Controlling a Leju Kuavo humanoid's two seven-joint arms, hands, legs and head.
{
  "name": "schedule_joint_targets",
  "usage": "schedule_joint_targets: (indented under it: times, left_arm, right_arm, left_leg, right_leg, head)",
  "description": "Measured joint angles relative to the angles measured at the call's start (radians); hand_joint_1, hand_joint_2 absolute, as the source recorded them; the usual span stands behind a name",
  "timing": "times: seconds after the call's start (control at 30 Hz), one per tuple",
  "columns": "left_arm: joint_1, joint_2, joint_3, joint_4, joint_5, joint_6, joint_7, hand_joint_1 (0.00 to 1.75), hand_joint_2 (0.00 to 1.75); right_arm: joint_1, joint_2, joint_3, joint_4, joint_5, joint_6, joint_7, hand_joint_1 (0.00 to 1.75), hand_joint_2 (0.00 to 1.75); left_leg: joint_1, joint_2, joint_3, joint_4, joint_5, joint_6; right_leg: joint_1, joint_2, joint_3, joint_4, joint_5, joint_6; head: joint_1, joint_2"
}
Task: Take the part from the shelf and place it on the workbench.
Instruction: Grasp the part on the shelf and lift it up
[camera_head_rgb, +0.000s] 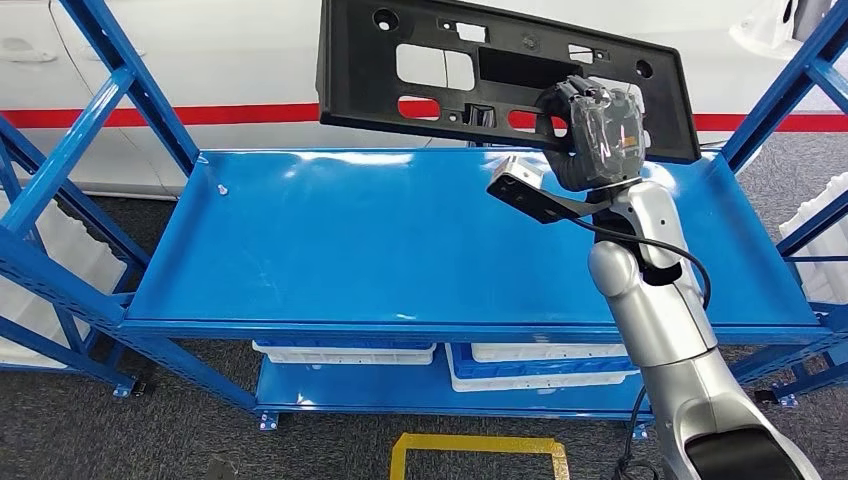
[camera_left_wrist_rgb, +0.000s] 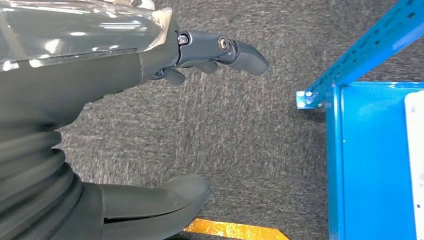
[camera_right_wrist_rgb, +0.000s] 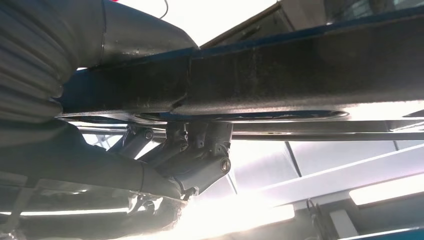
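So the right hand has its fingers clamped on the lower edge of the black part, holding it up in the air above the blue shelf, not touching it. I'd say the lift is done and the carry comes next. The grip sits toward one end, so most of the part hangs out sideways past the fingers; I'd keep the wrist steady and swing slowly so it doesn't twist or clip the shelf posts. Its long axis runs roughly level, broad face toward the camera. The left hand hangs over the floor, fingers apart, empty.
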Motion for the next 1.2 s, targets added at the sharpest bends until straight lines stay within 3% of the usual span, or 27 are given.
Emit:
schedule_joint_targets:
  times: [0.07,0.13,0.2,0.27,0.3,0.33,0.37,0.4,0.47,0.5,0.57,0.6,0.67,0.73,0.77,0.8,0.87,0.9,0.97,1.0,1.03,1.1,1.13,1.2]
  left_arm:
    - [0.000,0.000,0.001,0.000,0.001,0.000,0.000,0.00,1.75]
    - [-0.001,0.004,0.010,-0.001,0.010,0.004,-0.003,0.00,1.75]
    - [0.000,0.013,0.029,-0.002,0.028,0.010,-0.012,0.00,1.75]
    - [0.008,0.018,0.051,-0.003,0.043,0.016,-0.020,0.00,1.75]
    - [0.011,0.018,0.058,-0.003,0.048,0.019,-0.022,0.00,1.75]
    - [0.015,0.018,0.064,-0.003,0.051,0.020,-0.023,0.00,1.75]
    - [0.016,0.019,0.067,-0.003,0.053,0.020,-0.023,0.00,1.75]
    - [0.015,0.020,0.069,-0.003,0.054,0.021,-0.024,0.00,1.75]
    - [0.016,0.023,0.073,-0.003,0.058,0.023,-0.026,0.00,1.75]
    - [0.017,0.024,0.076,-0.003,0.060,0.024,-0.027,0.00,1.75]
    - [0.021,0.027,0.084,-0.003,0.063,0.025,-0.028,0.00,1.75]
    - [0.022,0.029,0.087,-0.003,0.064,0.026,-0.028,0.00,1.75]
    - [0.023,0.031,0.090,-0.003,0.066,0.026,-0.029,0.00,1.75]
    - [0.024,0.031,0.091,-0.003,0.068,0.026,-0.030,0.00,1.75]
    - [0.025,0.031,0.092,-0.003,0.068,0.026,-0.030,0.00,1.75]
    - [0.025,0.032,0.093,-0.003,0.069,0.026,-0.030,0.00,1.75]
    - [0.026,0.032,0.096,-0.003,0.069,0.026,-0.030,0.00,1.75]
    - [0.025,0.033,0.097,-0.003,0.070,0.026,-0.031,0.00,1.75]
    - [0.025,0.035,0.100,-0.004,0.072,0.026,-0.033,0.00,1.75]
    - [0.025,0.036,0.102,-0.005,0.074,0.026,-0.035,0.00,1.75]
    - [0.025,0.037,0.105,-0.005,0.077,0.027,-0.037,0.00,1.75]
    - [0.028,0.038,0.111,-0.005,0.082,0.027,-0.041,0.00,1.75]
    - [0.029,0.039,0.113,-0.005,0.084,0.027,-0.042,0.00,1.75]
    - [0.030,0.040,0.116,-0.005,0.087,0.027,-0.044,0.00,1.75]
  right_arm:
    - [-0.002,0.002,0.001,0.002,0.001,0.000,0.000,1.75,1.75]
    - [-0.027,0.028,0.010,0.026,0.009,-0.001,-0.002,1.75,1.75]
    - [-0.084,0.080,0.027,0.084,0.017,-0.003,-0.010,1.75,1.75]
    - [-0.138,0.127,0.045,0.163,0.012,-0.009,-0.028,1.75,1.75]
    - [-0.154,0.141,0.050,0.193,0.009,-0.014,-0.037,1.75,1.75]
    - [-0.165,0.153,0.054,0.217,0.006,-0.018,-0.045,1.75,1.75]
    - [-0.173,0.159,0.057,0.229,0.004,-0.022,-0.050,1.75,1.75]
    - [-0.182,0.166,0.059,0.239,0.003,-0.027,-0.054,1.75,1.75]
    - [-0.196,0.178,0.063,0.257,0.000,-0.037,-0.063,1.75,1.75]
    - [-0.199,0.183,0.064,0.265,-0.001,-0.041,-0.066,1.75,1.75]
    - [-0.202,0.191,0.065,0.282,-0.002,-0.045,-0.070,1.75,1.75]
    - [-0.205,0.197,0.065,0.288,-0.002,-0.046,-0.070,1.75,1.75]
    - [-0.211,0.207,0.065,0.298,-0.003,-0.048,-0.073,1.75,1.75]
    - [-0.215,0.214,0.065,0.309,-0.004,-0.051,-0.075,1.75,1.75]
    - [-0.215,0.217,0.065,0.315,-0.004,-0.051,-0.077,1.75,1.75]
    - [-0.215,0.219,0.065,0.320,-0.005,-0.052,-0.077,1.75,1.75]
    - [-0.216,0.222,0.066,0.326,-0.006,-0.053,-0.079,1.75,1.75]
    - [-0.218,0.223,0.066,0.329,-0.007,-0.053,-0.080,1.75,1.75]
    - [-0.226,0.227,0.066,0.336,-0.010,-0.056,-0.086,1.75,1.75]
    - [-0.232,0.230,0.066,0.342,-0.012,-0.059,-0.090,1.75,1.75]
    - [-0.238,0.233,0.067,0.347,-0.016,-0.063,-0.095,1.75,1.75]
    - [-0.246,0.236,0.066,0.360,-0.026,-0.070,-0.107,1.75,1.75]
    - [-0.248,0.236,0.066,0.367,-0.030,-0.073,-0.112,1.75,1.75]
    - [-0.251,0.236,0.064,0.380,-0.037,-0.076,-0.118,1.75,1.75]
  left_leg:
    - [0.000,0.000,0.007,-0.011,0.005,0.001]
    - [-0.004,0.001,0.090,-0.136,0.032,0.017]
    - [-0.012,0.004,0.159,-0.265,0.080,0.044]
    - [-0.011,0.008,0.126,-0.285,0.133,0.056]
    - [-0.006,0.009,0.108,-0.292,0.155,0.056]
    - [-0.003,0.009,0.089,-0.288,0.167,0.050]
    - [-0.002,0.009,0.078,-0.283,0.173,0.045]
    - [-0.002,0.008,0.067,-0.276,0.177,0.039]
    - [-0.005,0.006,0.052,-0.264,0.188,0.028]
    - [-0.007,0.005,0.048,-0.262,0.195,0.024]
    - [-0.004,0.004,0.038,-0.253,0.192,0.016]
    - [-0.001,0.005,0.027,-0.233,0.167,0.011]
    - [0.003,0.006,-0.008,-0.138,0.077,0.000]
    - [0.006,0.006,-0.040,-0.007,0.005,-0.006]
    - [0.007,0.006,-0.042,0.033,-0.002,-0.006]
    - [0.007,0.006,-0.031,0.043,0.010,-0.005]
    - [0.007,0.006,0.015,0.000,0.049,0.000]
    - [0.006,0.005,0.059,-0.056,0.062,0.006]
    - [0.002,0.004,0.151,-0.187,0.060,0.017]
    - [-0.002,0.004,0.182,-0.237,0.053,0.022]
    - [-0.006,0.004,0.191,-0.259,0.048,0.026]
    - [-0.009,0.006,0.183,-0.271,0.066,0.036]
    - [-0.008,0.008,0.176,-0.276,0.079,0.043]
    - [-0.005,0.011,0.155,-0.283,0.105,0.054]
  right_leg:
    - [0.001,0.000,-0.001,0.000,0.001,0.000]
    - [0.005,0.000,-0.004,0.000,0.007,0.003]
    - [0.009,-0.001,-0.017,0.010,0.008,0.016]
    - [0.004,-0.002,-0.057,0.150,-0.065,0.033]
    - [0.002,-0.002,-0.057,0.195,-0.096,0.041]
    - [-0.004,-0.002,-0.034,0.204,-0.106,0.054]
    - [-0.008,-0.002,0.016,0.128,-0.091,0.065]
    - [-0.007,0.000,0.060,0.061,-0.082,0.068]
    - [-0.003,0.004,0.099,-0.006,-0.081,0.061]
    - [0.001,0.005,0.099,-0.007,-0.078,0.053]
    - [-0.006,0.003,0.084,-0.005,-0.066,0.034]
    - [-0.008,0.001,0.076,-0.005,-0.058,0.020]
    - [-0.008,-0.001,0.056,-0.005,-0.039,-0.003]
    - [-0.004,-0.001,0.032,-0.004,-0.020,-0.012]
    - [-0.001,-0.001,0.020,-0.003,-0.011,-0.013]
    - [0.000,-0.002,0.009,-0.003,-0.003,-0.012]
    - [0.002,-0.001,-0.006,-0.003,0.010,-0.010]
    - [0.003,-0.001,-0.011,-0.003,0.015,-0.008]
    - [0.007,-0.001,-0.021,-0.003,0.029,0.002]
    - [0.007,-0.002,-0.025,-0.004,0.037,0.009]
    - [0.006,-0.003,-0.028,-0.006,0.045,0.016]
    - [0.005,-0.003,-0.035,-0.007,0.052,0.029]
    - [0.006,-0.003,-0.044,0.007,0.035,0.029]
    - [0.007,-0.003,-0.076,0.093,-0.041,0.019]
  head:
    - [0.000,0.000]
    - [0.000,0.000]
    - [0.002,0.000]
    - [0.005,0.000]
    - [0.006,0.000]
    - [0.006,0.000]
    - [0.006,0.000]
    - [0.006,0.000]
    - [0.006,0.000]
    - [0.005,0.000]
    - [0.005,0.000]
    - [0.005,0.000]
    - [0.004,0.000]
    - [0.004,0.000]
    - [0.004,0.000]
    - [0.004,0.000]
    - [0.004,0.000]
    - [0.004,0.000]
    - [0.005,0.000]
    - [0.005,0.000]
    - [0.005,0.000]
    - [0.005,0.000]
    - [0.006,0.000]
    - [0.008,0.000]
